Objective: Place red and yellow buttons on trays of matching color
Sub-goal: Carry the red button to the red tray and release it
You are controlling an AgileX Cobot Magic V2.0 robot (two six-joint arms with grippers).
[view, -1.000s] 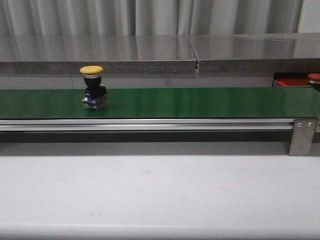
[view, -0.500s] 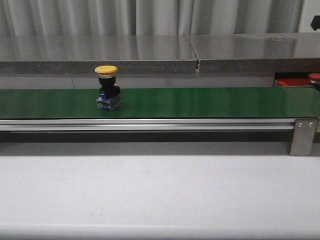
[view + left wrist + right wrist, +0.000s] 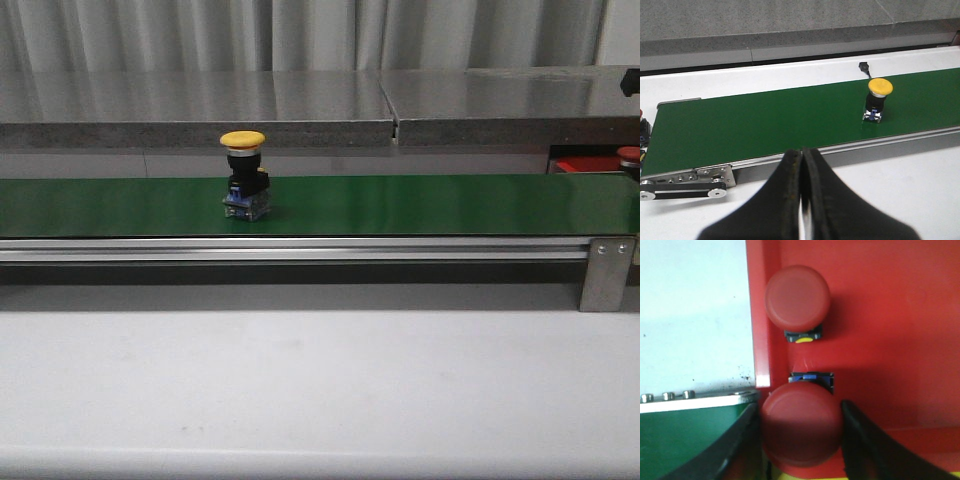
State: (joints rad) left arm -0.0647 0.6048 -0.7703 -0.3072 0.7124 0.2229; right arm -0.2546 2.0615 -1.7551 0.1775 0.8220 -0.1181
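The yellow button [image 3: 243, 140], a yellow cap on a black body, stands upright on the green belt [image 3: 420, 205] left of centre; it also shows in the left wrist view [image 3: 880, 86]. My left gripper [image 3: 802, 152] is shut and empty over the white table, short of the belt. My right gripper [image 3: 800, 410] hangs over the red tray [image 3: 890, 315] with its fingers on both sides of a red button [image 3: 801, 427]. A second red button [image 3: 797, 297] stands in the tray. One red cap [image 3: 628, 155] and the tray [image 3: 580, 165] show at the front view's right edge.
A steel bracket [image 3: 603, 272] ends the belt's aluminium rail at the right. A grey counter [image 3: 300, 105] runs behind the belt. The belt's pulley end [image 3: 685, 182] lies beside my left gripper. A yellow strip [image 3: 805, 475] shows under the held button.
The yellow button has ridden the belt to the right. A dark part of the right arm has come into the front view's upper right and moved lower.
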